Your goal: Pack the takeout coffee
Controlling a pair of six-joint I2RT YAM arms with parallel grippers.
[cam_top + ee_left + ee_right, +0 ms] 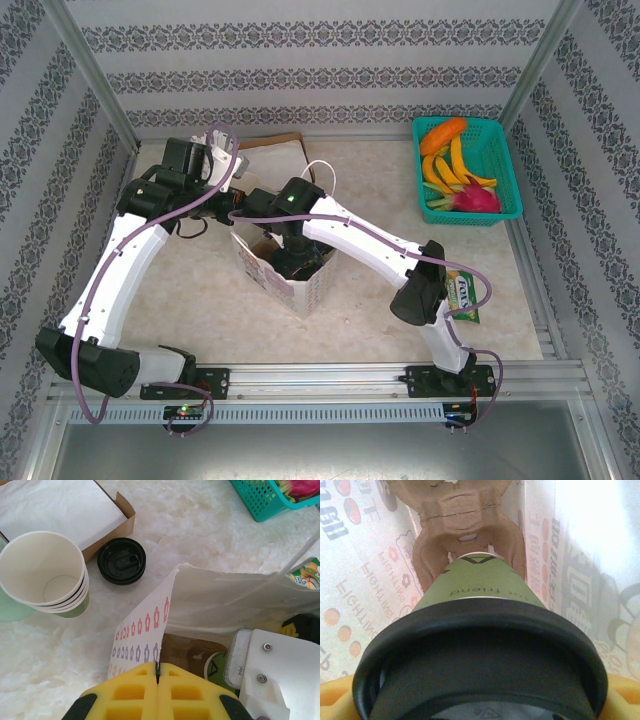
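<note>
- Dark olive-green paper coffee cup (480,587) with a round black plastic lid (480,655) is inside the white printed paper bag (225,605), above a brown cardboard carrier (465,510);
- right fingers (625,700) spread wide, gripping the cup at its lid;
- left fingers (125,700) pressed together, pinching the bag's rim.

On the coffee cup (480,585) the lid (480,650) runs off the bottom edge, its base sits hidden in the cardboard holder (462,510), and in the left wrist view the basket (260,500) is cropped at the top corner.
</note>
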